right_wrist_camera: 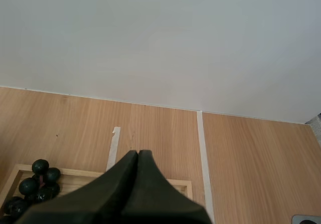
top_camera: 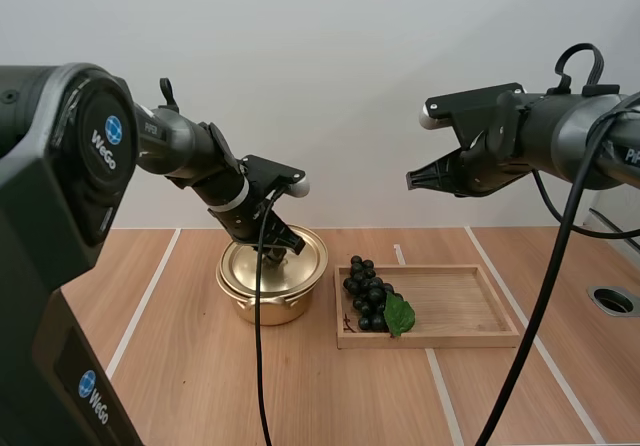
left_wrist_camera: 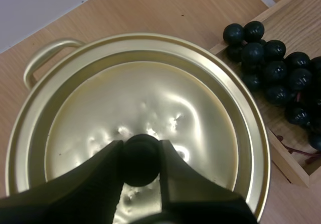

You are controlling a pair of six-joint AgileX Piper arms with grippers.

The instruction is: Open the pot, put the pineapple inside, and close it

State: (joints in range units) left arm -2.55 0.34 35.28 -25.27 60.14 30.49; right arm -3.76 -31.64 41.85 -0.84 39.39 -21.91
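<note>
A gold pot (top_camera: 268, 296) stands on the wooden table with its lid (left_wrist_camera: 150, 98) resting on it. My left gripper (top_camera: 279, 251) reaches down over the lid, its fingers pinched on the black knob (left_wrist_camera: 140, 159) at the lid's centre. A bunch of dark grapes (top_camera: 367, 294) with a green leaf lies at the left end of a wooden tray (top_camera: 460, 308), just right of the pot. The grapes (left_wrist_camera: 276, 73) lie close beside the pot's rim. My right gripper (top_camera: 412, 180) hangs shut high above the tray, empty, its fingers (right_wrist_camera: 138, 156) together as one wedge.
White tape lines run across the table. A round metal opening (top_camera: 612, 299) sits in the table at the far right. The right part of the tray (right_wrist_camera: 181, 186) is bare wood. The pot has a loop handle (left_wrist_camera: 47, 58) on its side away from the tray.
</note>
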